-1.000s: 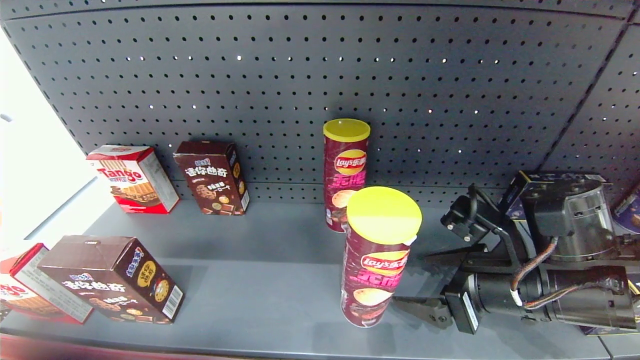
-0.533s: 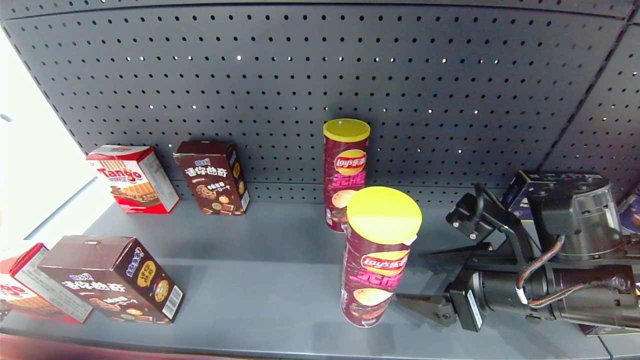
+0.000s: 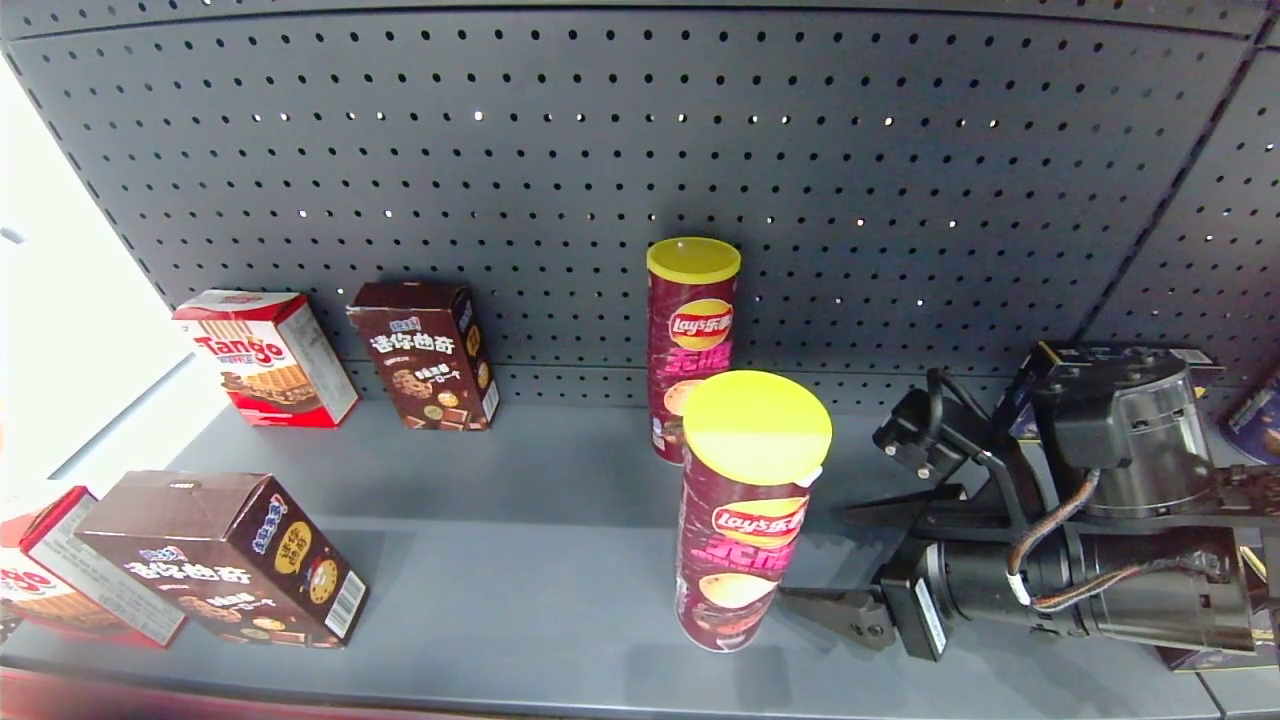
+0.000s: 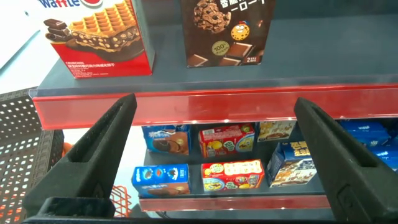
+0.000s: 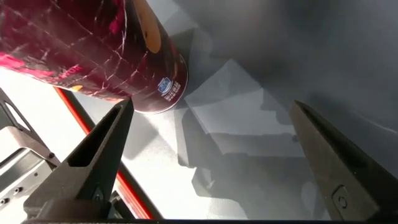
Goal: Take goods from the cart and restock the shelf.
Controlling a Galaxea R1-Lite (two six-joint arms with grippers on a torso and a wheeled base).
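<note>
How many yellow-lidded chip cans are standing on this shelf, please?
2: the back can by the pegboard, and the front can before it, beside the open right gripper. None looks hidden.

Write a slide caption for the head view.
Right gripper open beside the front chip can, upright on the shelf, second can behind.

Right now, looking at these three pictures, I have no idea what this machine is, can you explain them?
It is a two-armed robot restocking a store shelf. The wide picture comes from its head, the other two from cameras on its wrists. On the shelf stand snack boxes, a back can and a front can of chips. The right gripper is open beside the front can, holding nothing. The left gripper, also open and empty, faces the shelf's red front edge.
</note>
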